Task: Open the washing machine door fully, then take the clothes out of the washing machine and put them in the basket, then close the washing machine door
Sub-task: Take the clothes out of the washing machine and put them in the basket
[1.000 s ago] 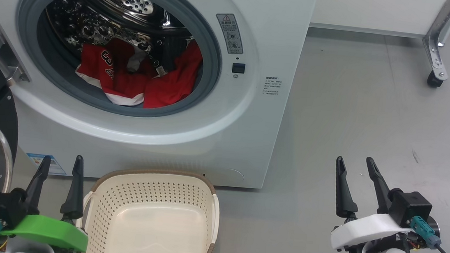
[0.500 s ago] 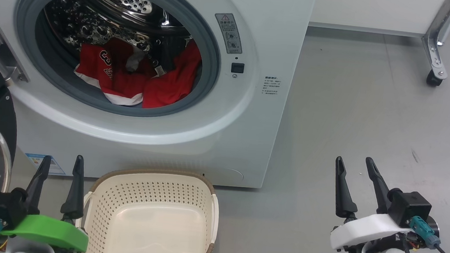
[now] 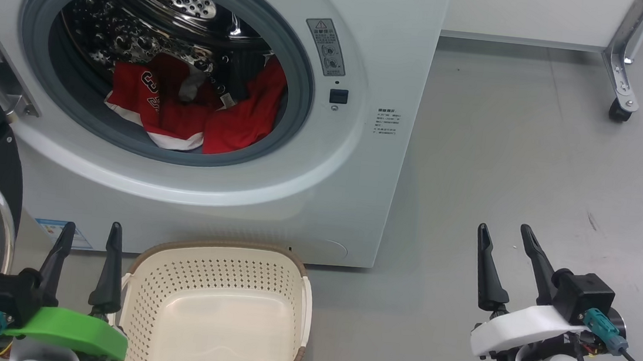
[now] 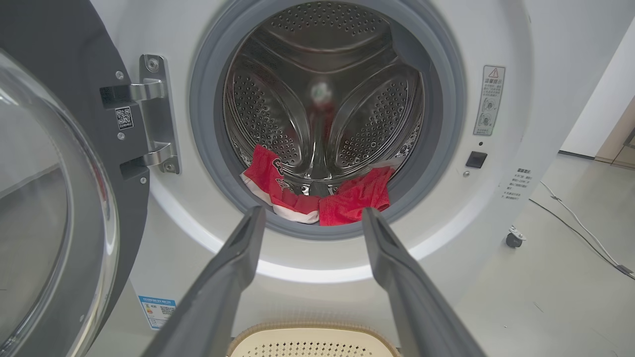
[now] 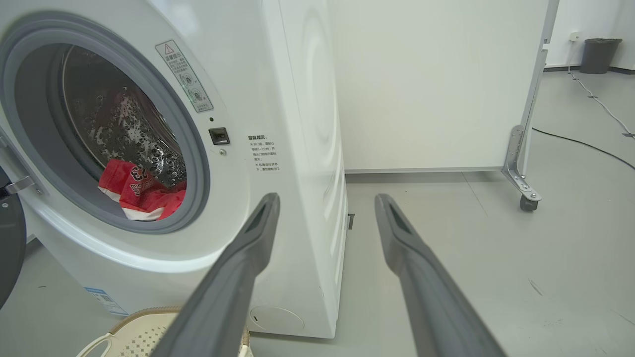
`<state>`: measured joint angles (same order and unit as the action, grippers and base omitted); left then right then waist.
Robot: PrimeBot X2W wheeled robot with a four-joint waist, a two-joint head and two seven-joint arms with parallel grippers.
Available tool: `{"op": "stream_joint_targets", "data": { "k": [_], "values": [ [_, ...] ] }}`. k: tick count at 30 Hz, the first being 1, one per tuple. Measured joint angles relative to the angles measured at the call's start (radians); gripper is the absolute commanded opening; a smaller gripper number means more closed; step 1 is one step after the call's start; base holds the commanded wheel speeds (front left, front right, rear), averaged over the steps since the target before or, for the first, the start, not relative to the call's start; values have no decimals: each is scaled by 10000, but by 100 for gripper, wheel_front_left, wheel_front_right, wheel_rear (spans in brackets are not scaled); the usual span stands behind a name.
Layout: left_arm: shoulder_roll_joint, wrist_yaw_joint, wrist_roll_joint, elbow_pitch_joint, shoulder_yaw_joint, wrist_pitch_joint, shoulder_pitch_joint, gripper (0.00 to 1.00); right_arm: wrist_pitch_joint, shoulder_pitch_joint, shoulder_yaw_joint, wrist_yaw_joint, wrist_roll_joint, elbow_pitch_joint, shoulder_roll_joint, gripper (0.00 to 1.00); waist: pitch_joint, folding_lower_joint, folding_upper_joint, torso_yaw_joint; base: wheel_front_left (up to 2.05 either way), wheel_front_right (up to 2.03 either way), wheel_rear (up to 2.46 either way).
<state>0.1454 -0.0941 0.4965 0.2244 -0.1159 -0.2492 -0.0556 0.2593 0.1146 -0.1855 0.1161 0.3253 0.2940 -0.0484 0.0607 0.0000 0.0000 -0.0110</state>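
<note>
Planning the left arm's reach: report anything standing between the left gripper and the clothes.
Nothing visible does. The door stands swung aside to the left, and the left gripper, fingers open, points straight at the clothes; the basket sits below that line.

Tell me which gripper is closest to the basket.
The left gripper, on the green mount, beside the left rim of the basket. The right gripper, on the white mount, stands far off over the grey floor.
</note>
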Motion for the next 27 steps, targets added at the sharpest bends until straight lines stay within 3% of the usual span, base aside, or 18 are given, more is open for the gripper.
{"op": "stream_joint_targets", "data": {
  "k": [27],
  "values": [
    [686,236,-247,-407,245,575,78,100,0,42,-639,-150,491,-481,2,100,1225,0,0,-858,0,0,0]
  ]
}}
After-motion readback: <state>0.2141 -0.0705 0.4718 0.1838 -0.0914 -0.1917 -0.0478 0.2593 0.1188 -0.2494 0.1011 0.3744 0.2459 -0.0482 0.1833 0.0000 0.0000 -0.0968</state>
